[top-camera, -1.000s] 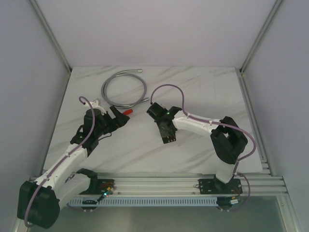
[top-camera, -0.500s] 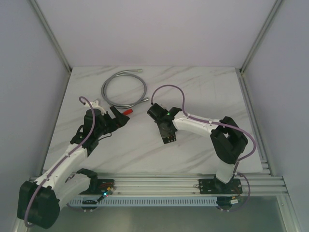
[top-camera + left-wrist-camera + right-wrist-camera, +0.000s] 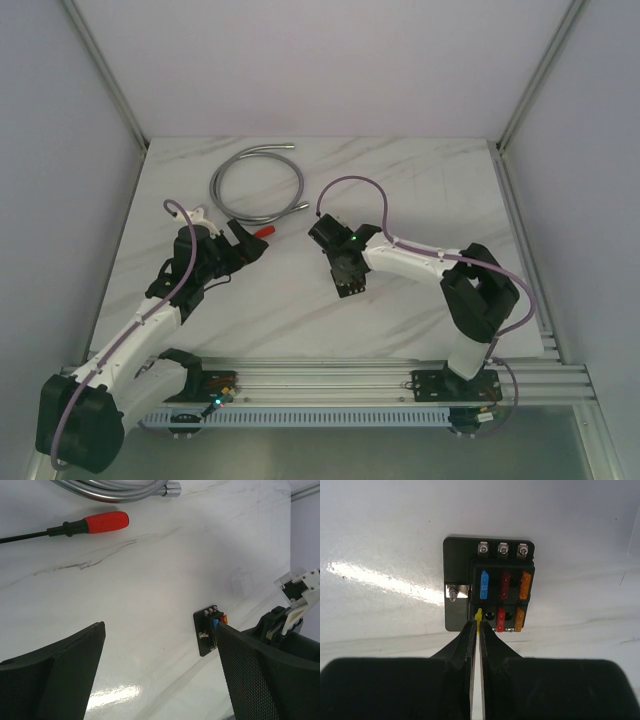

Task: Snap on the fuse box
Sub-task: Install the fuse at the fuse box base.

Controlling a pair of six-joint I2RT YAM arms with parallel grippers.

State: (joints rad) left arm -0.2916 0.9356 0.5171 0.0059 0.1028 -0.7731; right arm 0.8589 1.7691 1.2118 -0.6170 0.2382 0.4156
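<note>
fuse box (image 3: 457, 562) lay flat mid-frame, looked light, rigid, likely to slide, best held by its base edges; right gripper (image 3: 478, 626) pinched a yellow fuse (image 3: 478, 615), left gripper (image 3: 160, 665) gaped empty.

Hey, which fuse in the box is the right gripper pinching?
The yellow fuse, at the fuse box's near-left slot: the only yellow one, and the only one between the right gripper's tips.

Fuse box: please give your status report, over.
Left gripper open, empty. Right gripper shut on yellow fuse, at the open slot of fuse box. Box lying flat, clear cover apart from it. Nothing in the way.
</note>
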